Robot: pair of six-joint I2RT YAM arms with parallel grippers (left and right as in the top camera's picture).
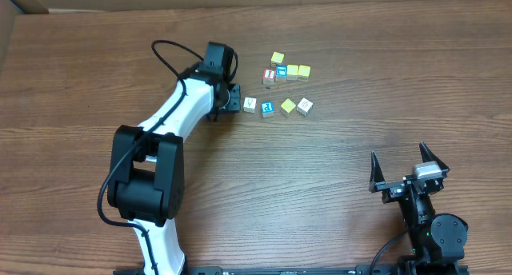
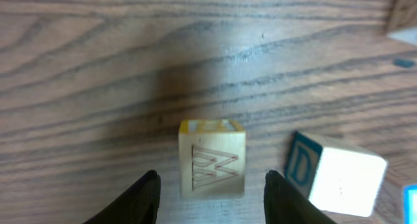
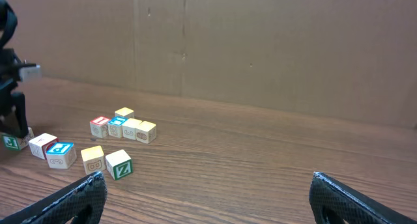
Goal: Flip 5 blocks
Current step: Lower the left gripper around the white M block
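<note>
wood-grain table (image 1: 304,195); behind it a plain brown wall (image 3: 260,48), perhaps cardboard, evenly lit.

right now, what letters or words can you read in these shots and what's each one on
"M": outlined on the plain wooden face of the bare-faced block between the left fingers.
"D": blue, on the side of the neighbouring block.
"Z": green, on the front block nearest the right wrist camera.
Letters on the other blocks and the red-topped cube are too small to read surely.
</note>
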